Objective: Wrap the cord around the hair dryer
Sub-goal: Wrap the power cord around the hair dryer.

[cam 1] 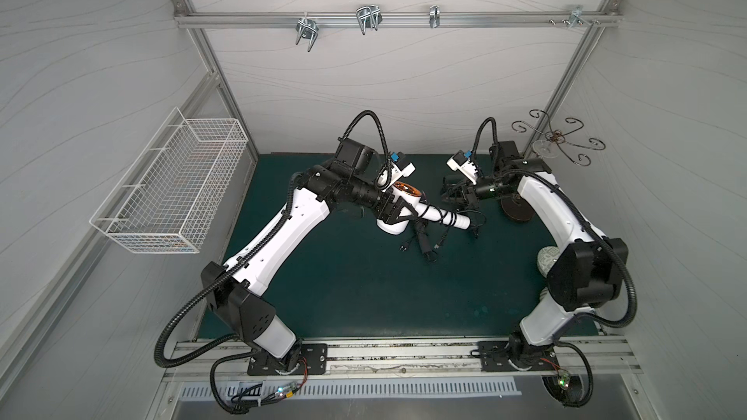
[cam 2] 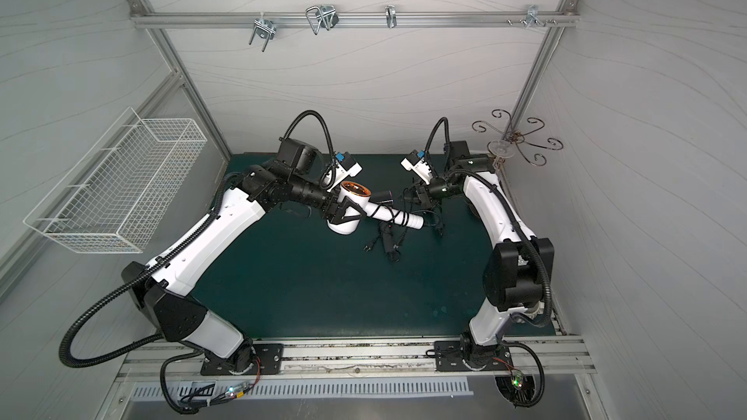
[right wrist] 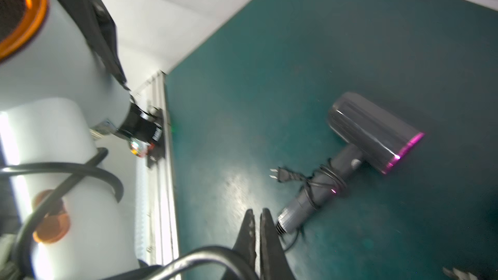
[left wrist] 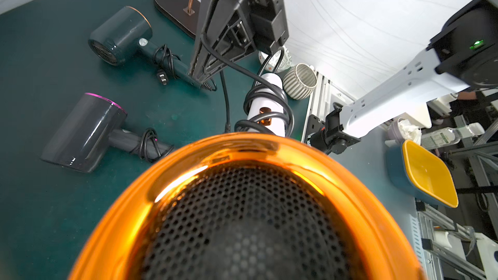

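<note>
Two robot arms reach inward from the near edge of a dark green worktop (cam 1: 364, 296), the left arm (cam 1: 283, 236) and the right arm (cam 1: 541, 204) almost meeting past its middle. A ribbed cup (cam 1: 546, 259) stands near the right edge, partly hidden by the right arm.

Toward the middle, a grey hair dryer (left wrist: 83, 130) with a pink rim lies on its side, its own wire wound round its handle.

Just beyond it, the left hand (cam 1: 398, 214) grips the barrel of the white hair dryer (cam 1: 390, 228), one finger on each side. The barrel stands on end with its orange-rimmed grille facing up. Its handle sticks out sideways toward the right arm. The black cord (right wrist: 67, 168) coils several times around that handle. One strand leads from the coils to the right hand (left wrist: 195, 76), whose fingers are pressed together and pinch the cord.

Farther back lies a dark green hair dryer (left wrist: 121, 35), also with its wire wrapped. Beside it is the dark oval foot of a metal stand (cam 1: 558, 139) with curled hooks.

A white wire basket (cam 1: 169, 183) hangs on the left wall. A metal rail (cam 1: 485, 18) carrying hooks crosses the back wall.
</note>
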Available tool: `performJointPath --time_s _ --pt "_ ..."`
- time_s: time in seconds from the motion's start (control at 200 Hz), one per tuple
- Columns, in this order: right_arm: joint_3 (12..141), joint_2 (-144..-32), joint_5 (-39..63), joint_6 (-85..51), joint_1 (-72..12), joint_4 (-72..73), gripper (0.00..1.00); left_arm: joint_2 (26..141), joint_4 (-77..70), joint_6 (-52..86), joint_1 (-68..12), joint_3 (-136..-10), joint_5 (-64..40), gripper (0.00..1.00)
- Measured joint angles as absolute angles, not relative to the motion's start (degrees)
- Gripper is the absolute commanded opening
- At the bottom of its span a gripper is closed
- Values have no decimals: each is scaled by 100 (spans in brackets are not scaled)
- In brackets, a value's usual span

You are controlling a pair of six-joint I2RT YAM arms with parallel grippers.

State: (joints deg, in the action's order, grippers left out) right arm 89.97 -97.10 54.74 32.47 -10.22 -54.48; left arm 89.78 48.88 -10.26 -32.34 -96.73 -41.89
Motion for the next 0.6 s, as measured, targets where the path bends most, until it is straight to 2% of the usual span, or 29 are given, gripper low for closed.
performJointPath --time_s 0.345,0.595 --pt "8991 -10033 6040 2504 -969 -5260 4 8978 4482 -410 -2832 -9664 -4853 0" --pt "8943 -10044 6066 2215 -880 -5212 15 8978 3994 -30 -2698 -9592 -5271 0"
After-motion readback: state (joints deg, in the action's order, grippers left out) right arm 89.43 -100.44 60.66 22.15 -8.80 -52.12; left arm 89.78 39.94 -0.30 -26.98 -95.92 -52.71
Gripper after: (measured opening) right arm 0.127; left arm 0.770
